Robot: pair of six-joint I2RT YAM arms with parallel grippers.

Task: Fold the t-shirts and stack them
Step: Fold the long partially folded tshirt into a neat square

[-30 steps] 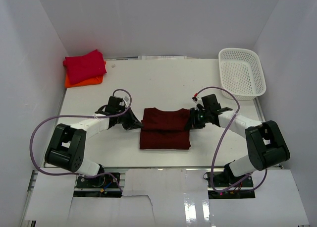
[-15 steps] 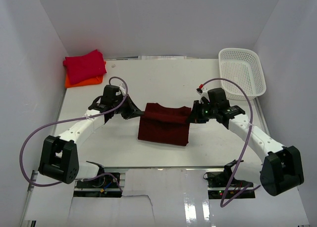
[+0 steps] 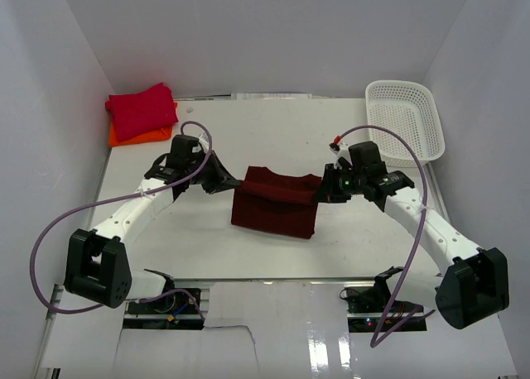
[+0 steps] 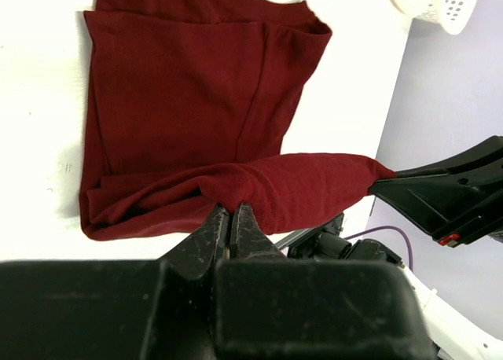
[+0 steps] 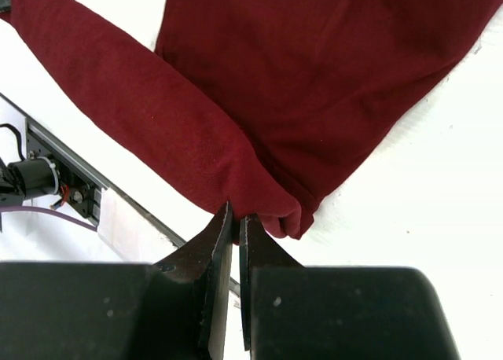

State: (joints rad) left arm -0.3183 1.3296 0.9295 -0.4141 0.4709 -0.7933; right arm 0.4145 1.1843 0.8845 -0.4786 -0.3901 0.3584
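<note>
The dark maroon t-shirt point(image 3: 273, 215) is located at mid-table. An edge across its middle is raised and stretched between the left gripper point(image 3: 225, 183) and the right gripper point(image 3: 321, 194), each clamped on one end. Its near edge rests on the table point(image 3: 273, 131), with bare surface all round. The crimson t-shirt point(image 3: 142, 107), stacked on the orange t-shirt point(image 3: 142, 136), and the basket point(image 3: 404, 118) are positioned well apart at the far corners.

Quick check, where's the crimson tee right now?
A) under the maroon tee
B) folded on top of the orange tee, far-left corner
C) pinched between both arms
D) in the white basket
B: the crimson tee lies folded on the orange tee at the far-left corner, while the left fingers and right fingers pinch the maroon tee.
</note>
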